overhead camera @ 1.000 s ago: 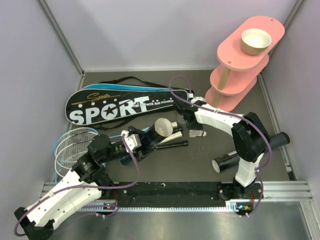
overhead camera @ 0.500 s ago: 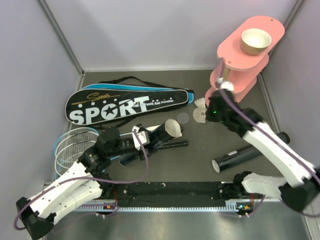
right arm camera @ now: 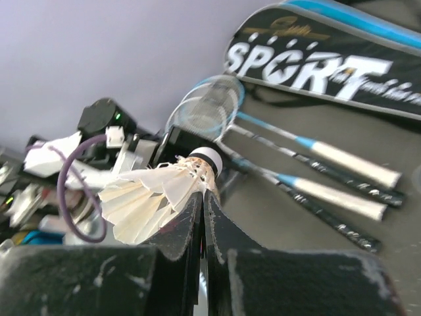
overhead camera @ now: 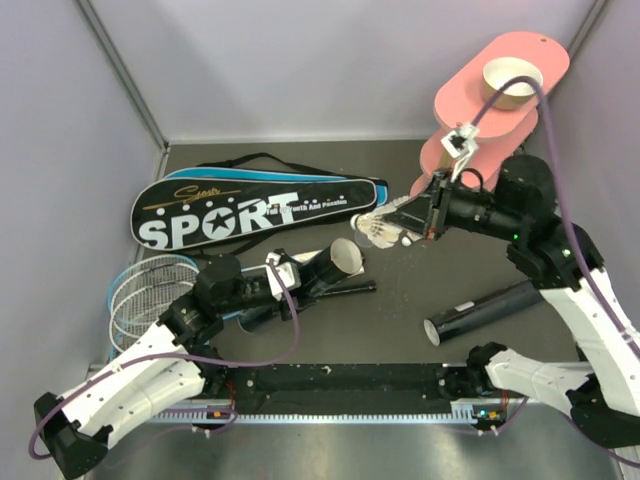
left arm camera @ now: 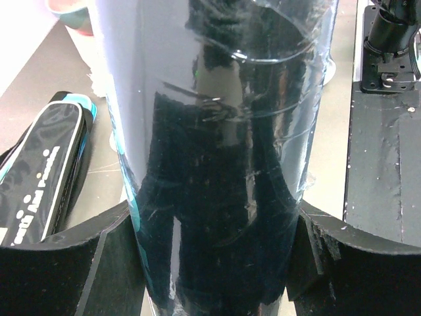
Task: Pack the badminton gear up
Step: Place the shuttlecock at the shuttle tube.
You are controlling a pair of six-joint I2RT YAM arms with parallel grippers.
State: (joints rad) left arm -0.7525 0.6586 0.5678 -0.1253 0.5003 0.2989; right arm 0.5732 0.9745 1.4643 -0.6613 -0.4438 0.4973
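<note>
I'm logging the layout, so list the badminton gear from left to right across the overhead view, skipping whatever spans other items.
racket heads → first black tube, pale mouth open → white shuttlecock → second black tube, lying flat. The SPORT bag is left out, since it spans several of these.

The left gripper [overhead camera: 290, 282] clasps a black tube [overhead camera: 325, 268] at a slant, its open mouth turned toward the right gripper [overhead camera: 408, 222]. That gripper pinches a white shuttlecock [overhead camera: 382, 228] near the mouth. A second tube [overhead camera: 487, 310] lies well apart on the right. Behind them is the SPORT racket bag [overhead camera: 250, 212], with rackets [overhead camera: 140, 290] at the left. A bowl [overhead camera: 510, 82] tops the pink stand [overhead camera: 470, 120].
</note>
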